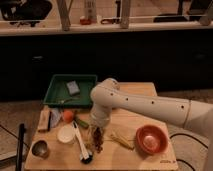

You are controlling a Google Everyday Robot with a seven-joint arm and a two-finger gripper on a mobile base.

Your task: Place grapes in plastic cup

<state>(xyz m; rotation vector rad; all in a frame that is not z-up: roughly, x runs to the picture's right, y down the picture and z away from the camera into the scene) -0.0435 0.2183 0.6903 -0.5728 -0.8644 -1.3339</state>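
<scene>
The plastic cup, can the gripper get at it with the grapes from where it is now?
Probably yes. The gripper hangs low over the table with the grapes at it; the plastic cup seems to sit just beneath, though it is hard to make out there.
</scene>
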